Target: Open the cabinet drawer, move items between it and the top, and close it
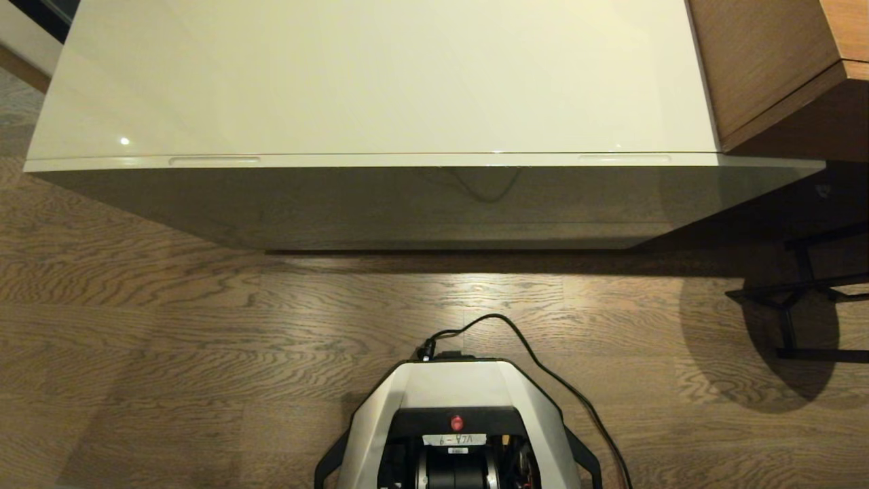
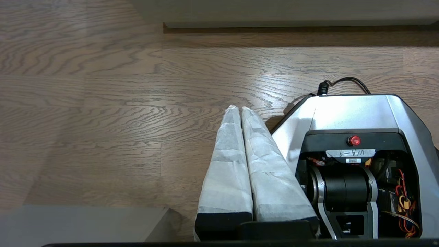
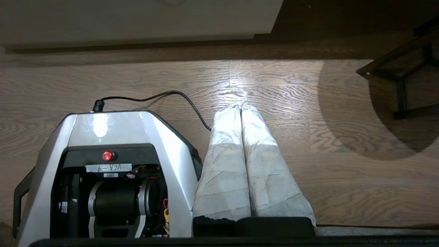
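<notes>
Cream-white top (image 1: 380, 75) sat bare, no items visible anywhere. Drawer (image 1: 421, 161) was shut flush under it, w/ two slim slots at the front edge: one on the robot's left (image 1: 214, 161), one on its right (image 1: 624, 158).

Both arms looked parked low beside the base (image 1: 456, 401), neither showing in the head view. Left gripper (image 2: 239, 109): jaws pressed together, wrapped fingers (image 2: 226, 164) touching tip to tip, holding nothing. Right gripper (image 3: 240, 107): same, jaws closed on nothing. Only floor (image 1: 136, 326) lay ahead of each set of jaws; cabinet front was well beyond and above the tips. Cable (image 1: 543, 367) ran off the base on the right side.

Step in hand, as I'd judge it: the very start, drawer not yet opened, approx. nothing of the task done. Next move prob. calls for raising an arm, parting the jaws, and bringing the tips level w/ a slot so one finger hooks in; then a straight pull back toward the base. Whether one slot suffices for so wide a drawer, can't tell.
</notes>
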Available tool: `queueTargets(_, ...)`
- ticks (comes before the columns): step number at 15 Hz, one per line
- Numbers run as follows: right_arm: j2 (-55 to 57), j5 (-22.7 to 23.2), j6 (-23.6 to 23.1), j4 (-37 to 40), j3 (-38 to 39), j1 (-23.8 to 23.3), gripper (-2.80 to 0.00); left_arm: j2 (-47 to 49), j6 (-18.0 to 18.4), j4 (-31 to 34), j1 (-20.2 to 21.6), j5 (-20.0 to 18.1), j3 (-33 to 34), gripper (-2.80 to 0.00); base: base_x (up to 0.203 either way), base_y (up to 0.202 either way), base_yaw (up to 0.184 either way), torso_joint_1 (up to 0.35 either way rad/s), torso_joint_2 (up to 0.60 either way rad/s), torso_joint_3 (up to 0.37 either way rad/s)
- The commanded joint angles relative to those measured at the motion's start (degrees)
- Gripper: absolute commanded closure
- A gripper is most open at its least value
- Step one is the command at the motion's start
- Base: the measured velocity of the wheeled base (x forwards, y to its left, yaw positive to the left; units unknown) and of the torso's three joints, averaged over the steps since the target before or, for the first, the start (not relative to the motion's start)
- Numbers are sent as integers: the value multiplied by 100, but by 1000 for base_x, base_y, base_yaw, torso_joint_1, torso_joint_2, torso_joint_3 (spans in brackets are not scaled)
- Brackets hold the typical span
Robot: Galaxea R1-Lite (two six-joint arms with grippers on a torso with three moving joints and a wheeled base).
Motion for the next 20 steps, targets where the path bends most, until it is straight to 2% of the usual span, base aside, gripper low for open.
queueTargets(1, 4, 2, 1, -1, 9, -2, 0, 0, 6, -1, -3, 4, 0, 0, 0, 0, 0, 0, 0, 0)
queueTargets(20, 4, 2, 4, -1, 9, -2, 0, 9, 1, -1, -3, 4, 0, 0, 0, 0, 0, 0, 0, 0)
